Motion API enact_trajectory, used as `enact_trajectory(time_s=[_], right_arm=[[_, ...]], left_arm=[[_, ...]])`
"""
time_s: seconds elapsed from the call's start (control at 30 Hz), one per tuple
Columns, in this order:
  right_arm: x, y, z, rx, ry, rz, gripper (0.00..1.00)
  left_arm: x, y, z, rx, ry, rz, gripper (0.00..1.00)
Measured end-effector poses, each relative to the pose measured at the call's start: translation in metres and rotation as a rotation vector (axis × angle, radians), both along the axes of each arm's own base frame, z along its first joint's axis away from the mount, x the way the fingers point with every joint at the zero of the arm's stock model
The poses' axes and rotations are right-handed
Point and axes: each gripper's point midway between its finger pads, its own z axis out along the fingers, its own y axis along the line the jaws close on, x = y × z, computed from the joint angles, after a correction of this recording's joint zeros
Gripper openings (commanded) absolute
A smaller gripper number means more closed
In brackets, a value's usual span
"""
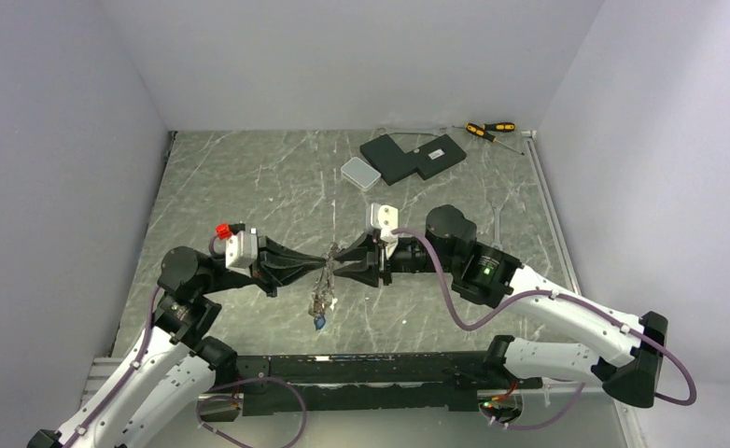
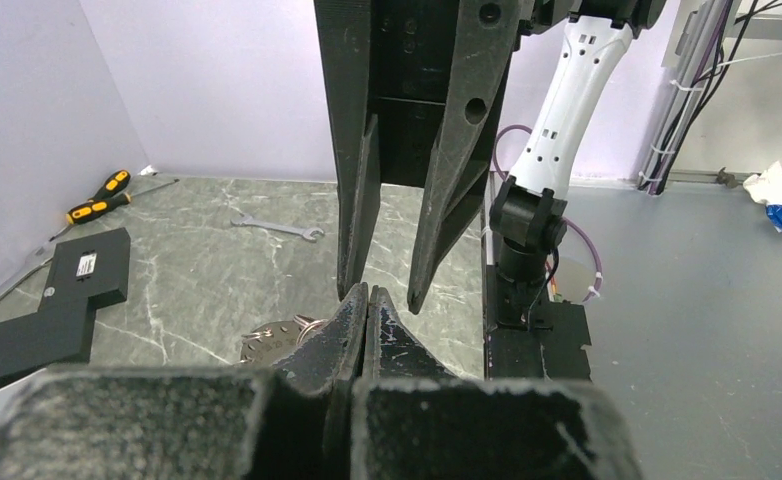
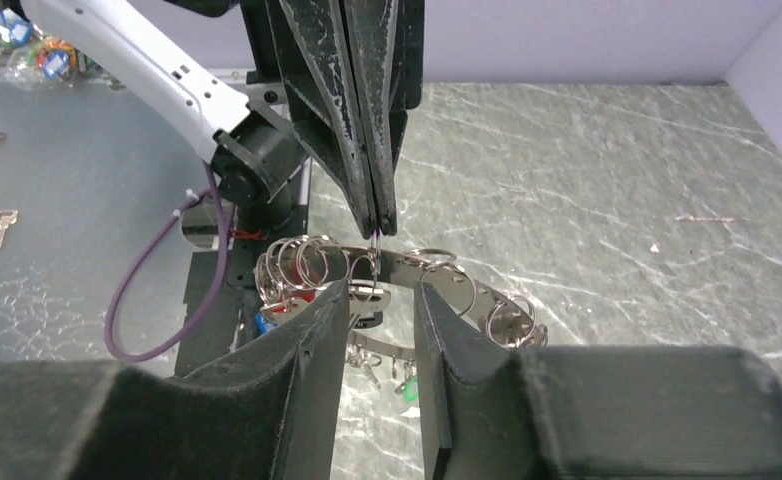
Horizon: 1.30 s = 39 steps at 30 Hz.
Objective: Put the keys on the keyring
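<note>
Large flat silver metal keyring [image 3: 412, 268] hangs tilted over the marbled grey table [image 1: 249, 177]. Small wire split loops [image 3: 302, 262] sit round its rim, and small coloured-head keys [image 1: 320, 322] dangle beneath it.

Left gripper [image 3: 377, 226] is at the left side of the keyring, pointing sideways, fingers pressed together on a thin wire loop at the rim. I judge it carries the ring.

Right gripper [image 3: 379, 290] faces it across the keyring, fingers apart astride the rim, gripping nothing I can see.

Step in hand, as I read it: handing the keyring from the left gripper to the right. I would close the right fingers slowly, square to the rim, and hold the left clamp firm so the keyring cannot swing.
</note>
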Motion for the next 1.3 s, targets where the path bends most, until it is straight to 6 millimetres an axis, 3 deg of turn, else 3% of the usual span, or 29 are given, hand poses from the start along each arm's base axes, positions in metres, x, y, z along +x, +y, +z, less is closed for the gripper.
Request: enact_trajectory(time_s=[0.17,0.47,1.3], right_arm=[[0.001,0.003,0.005,0.028,-0.003,0.000,0.29],[0.001,0.012,-0.009,-0.005,0.039,0.023,0.28],[0.002,0.015,-0.004,0.022,0.043,0.025,0.19]], left_arm=[[0.002,0.001,0.001,-0.004,-0.003,0.007,0.00],[0.004,0.002,0.004,-0.017,0.001,0.021,0.00],[0.005,0.002,0.004,-0.018,0.004,0.027,0.00]])
